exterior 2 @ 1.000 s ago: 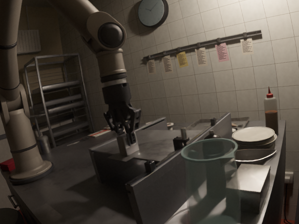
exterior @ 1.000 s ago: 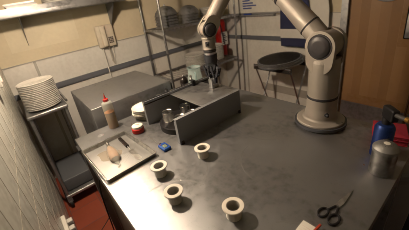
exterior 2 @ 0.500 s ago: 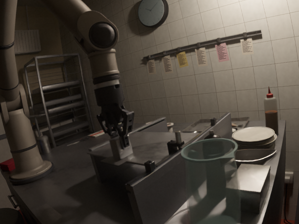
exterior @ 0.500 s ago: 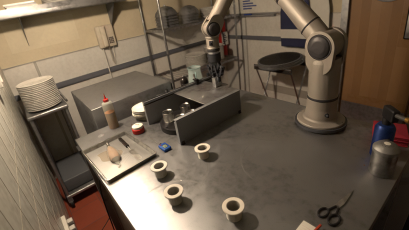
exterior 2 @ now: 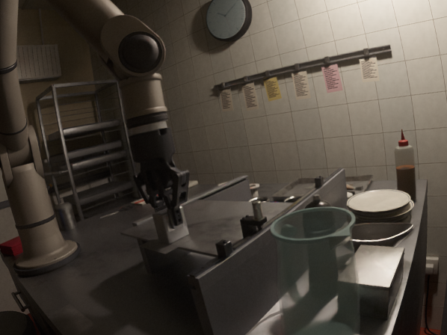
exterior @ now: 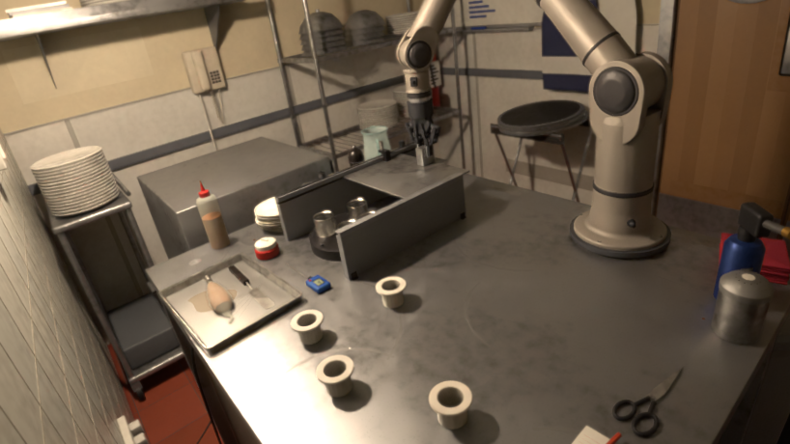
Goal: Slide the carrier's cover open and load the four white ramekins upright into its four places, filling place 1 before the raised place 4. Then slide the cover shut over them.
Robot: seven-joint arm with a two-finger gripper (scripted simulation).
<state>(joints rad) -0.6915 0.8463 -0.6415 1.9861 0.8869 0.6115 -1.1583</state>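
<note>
The flat cover [exterior: 406, 175] sits slid toward the far end of the grey carrier [exterior: 375, 212], leaving the near half open with metal posts [exterior: 341, 216] showing inside. I grip the cover's upright handle [exterior 2: 169, 225] with my gripper [exterior: 424, 148] closed around it, at the carrier's far end. Four white ramekins stand upright on the counter in front of the carrier: one closest to it [exterior: 391, 291], two further left [exterior: 307, 326] [exterior: 335, 374] and one nearest the counter's front [exterior: 450, 403].
A metal tray [exterior: 232, 298] with a piping bag lies left of the ramekins. A small blue tag [exterior: 318, 284] and a red tin [exterior: 267, 248] lie near the carrier. Scissors [exterior: 645, 406], a metal canister [exterior: 740, 306] and a blue torch [exterior: 740, 251] stand at the right. My base [exterior: 620, 232] stands behind.
</note>
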